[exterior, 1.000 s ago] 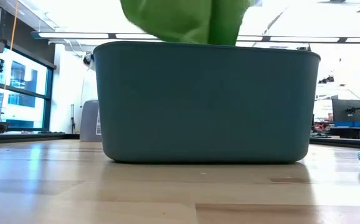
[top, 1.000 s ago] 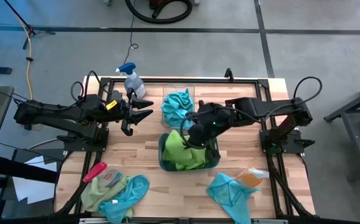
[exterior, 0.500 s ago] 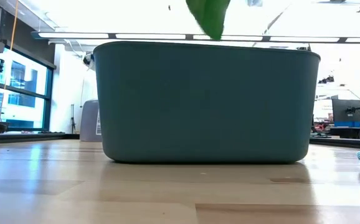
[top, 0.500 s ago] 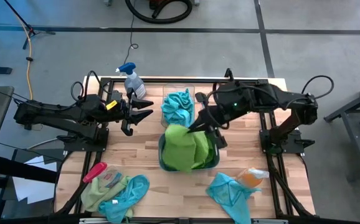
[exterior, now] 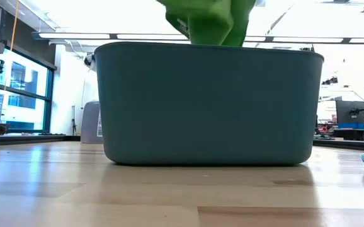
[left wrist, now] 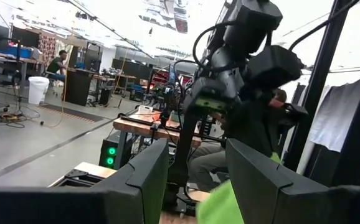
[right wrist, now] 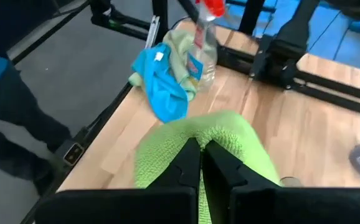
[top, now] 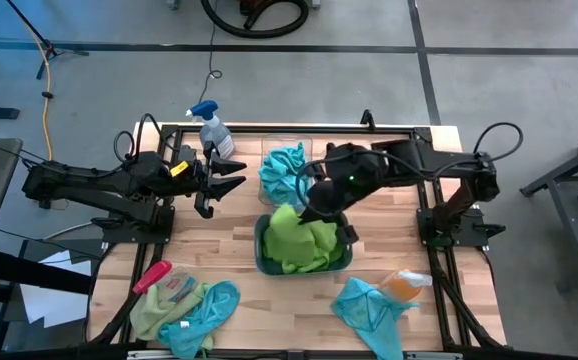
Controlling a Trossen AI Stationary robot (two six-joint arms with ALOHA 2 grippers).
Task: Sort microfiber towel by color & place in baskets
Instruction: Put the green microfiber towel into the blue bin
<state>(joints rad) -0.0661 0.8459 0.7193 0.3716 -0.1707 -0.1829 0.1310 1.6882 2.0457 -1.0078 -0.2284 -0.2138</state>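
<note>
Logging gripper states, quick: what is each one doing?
Left gripper: open, empty, waiting beside the spray bottle.
Right gripper: shut on a green towel over the teal basket.

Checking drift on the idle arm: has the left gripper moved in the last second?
No. In the high view the left gripper sits at the same spot beside the spray bottle, fingers open, as before.

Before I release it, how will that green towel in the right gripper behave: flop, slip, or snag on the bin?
Probably floppy: the green towel hangs bunched from the right gripper, draping into the teal bin. Likely light; it bulges above the bin's rim in the low view with no visible sag of the arm. It should settle on the green pile rather than slide, since the cloth looks napped.
</note>
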